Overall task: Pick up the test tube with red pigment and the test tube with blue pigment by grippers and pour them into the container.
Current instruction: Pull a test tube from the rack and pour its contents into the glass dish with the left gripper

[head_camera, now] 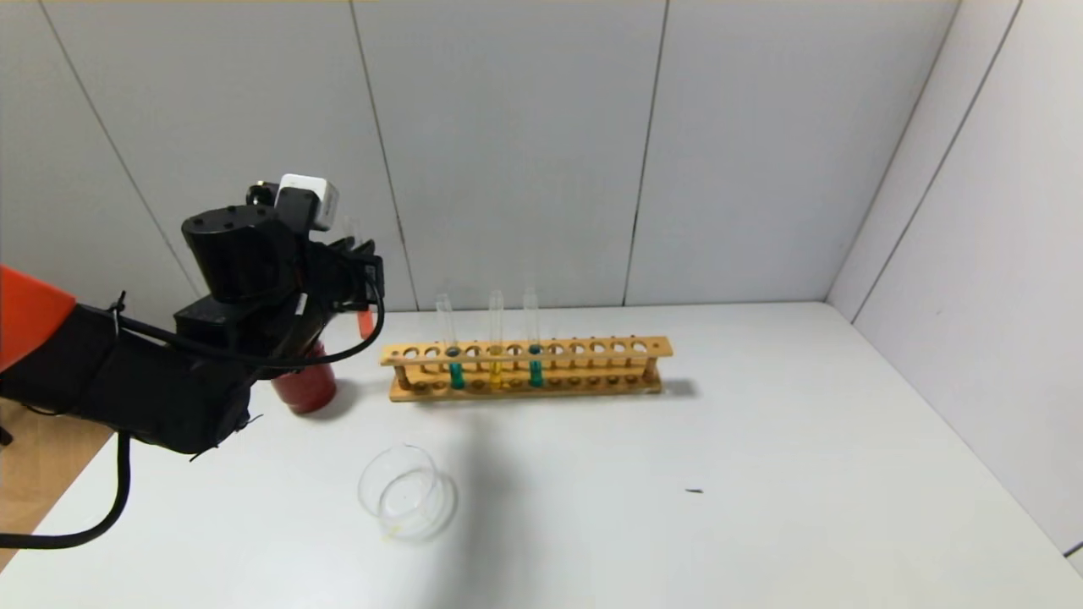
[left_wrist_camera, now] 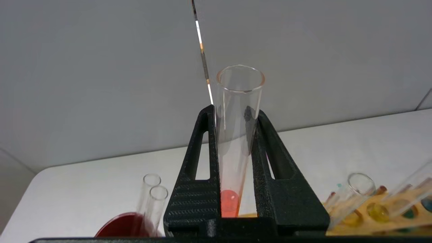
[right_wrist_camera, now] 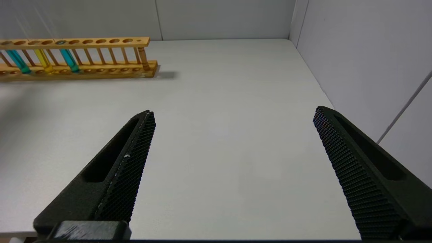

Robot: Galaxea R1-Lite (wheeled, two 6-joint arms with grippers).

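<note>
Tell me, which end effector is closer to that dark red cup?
The left end effector: it hangs just above the dark red cup, shut on the red-pigment test tube. The right end effector is over bare table, past the rack's far end.

Black left gripper (left_wrist_camera: 235, 114), orange-red test tube (left_wrist_camera: 233, 162).

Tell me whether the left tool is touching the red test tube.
Touching. The left wrist view shows the left tool shut on the red test tube, both fingers pressed against its glass.
</note>
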